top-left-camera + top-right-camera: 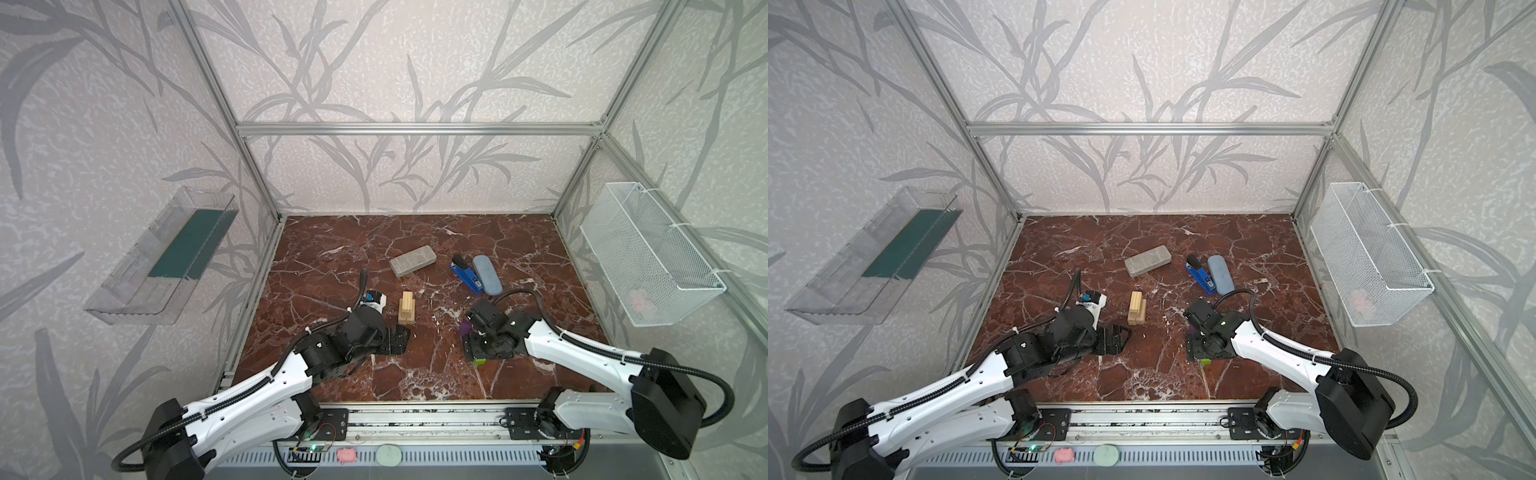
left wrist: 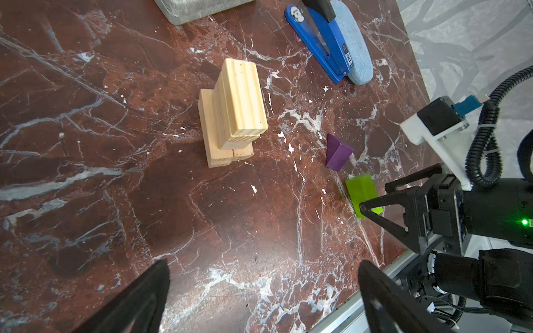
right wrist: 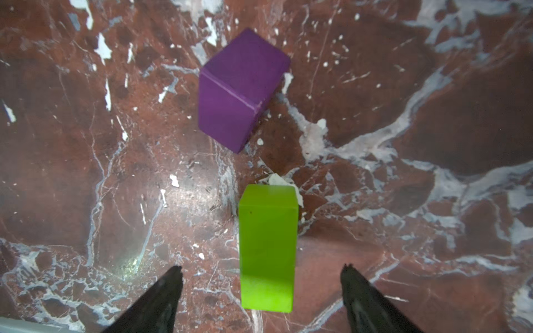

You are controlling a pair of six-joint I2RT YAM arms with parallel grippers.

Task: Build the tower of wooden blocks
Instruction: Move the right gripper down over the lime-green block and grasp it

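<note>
The tower point(image 1: 406, 307) point(image 1: 1137, 308) is a short stack of pale wood blocks point(image 2: 233, 112) in parallel layers at the middle of the marble table. A purple block point(image 3: 242, 86) point(image 2: 337, 152) lies to its right. A lime green block point(image 3: 266, 248) point(image 2: 362, 196) lies just nearer the front. My right gripper point(image 3: 262, 267) points down over the green block. It is open, one finger on each side of the block, with a gap on both sides. My left gripper point(image 2: 264, 263) point(image 1: 399, 338) stands wide open and empty, in front and to the left of the tower.
A speckled grey slab point(image 1: 412, 260) lies behind the tower. A blue-and-black stapler point(image 1: 467, 274) and a blue-grey case point(image 1: 487, 274) lie at the back right. A wire basket point(image 1: 652, 257) hangs on the right wall and a clear tray point(image 1: 162, 257) on the left wall.
</note>
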